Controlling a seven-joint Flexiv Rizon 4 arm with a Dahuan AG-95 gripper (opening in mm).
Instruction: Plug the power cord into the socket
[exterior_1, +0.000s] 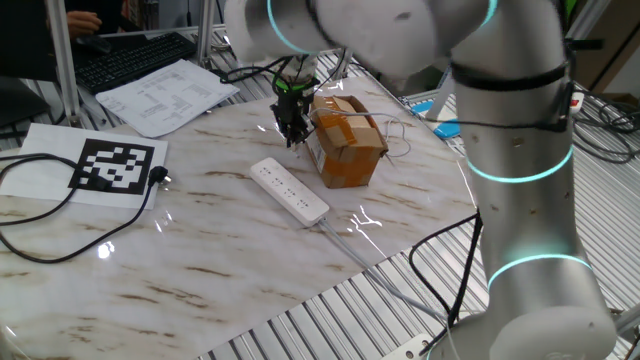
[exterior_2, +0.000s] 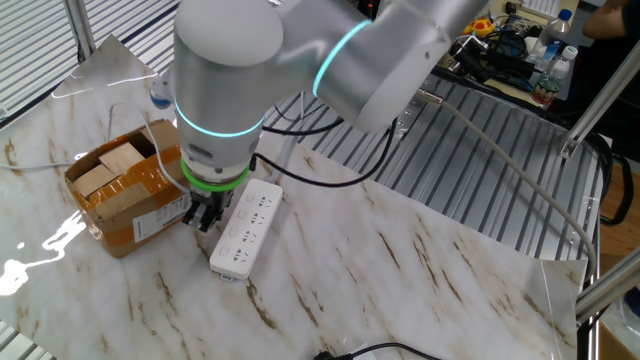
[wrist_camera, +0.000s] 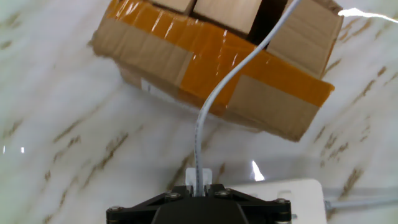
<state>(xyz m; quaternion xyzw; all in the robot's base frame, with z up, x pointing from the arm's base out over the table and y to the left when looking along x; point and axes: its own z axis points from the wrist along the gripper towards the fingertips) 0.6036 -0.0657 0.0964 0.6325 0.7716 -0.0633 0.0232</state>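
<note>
In one fixed view you are looking at the gripper hanging just above the marble table, with the socket lying flat just in front of and below it, its long axis running diagonally from the end near the gripper toward the table's near edge, where its own white cable is trailing off; the cardboard box is sitting just beside the strip (close enough to crowd the approach, I would judge). In the other fixed view you are seeing the gripper tucked under the wrist, between the cardboard box and the socket, so the strip is lying immediately to one side of the fingers, and the move ahead is looking like a short sideways shift and a descent onto 1 outlet. In the hand view the gripper is pinching a white plug with its 2 fingers drawn tight against it, the power cord is rising from the plug and passing across the box, and the socket is showing only as a white corner at the lower right, so you are needing to carry the plug toward that side.
</note>
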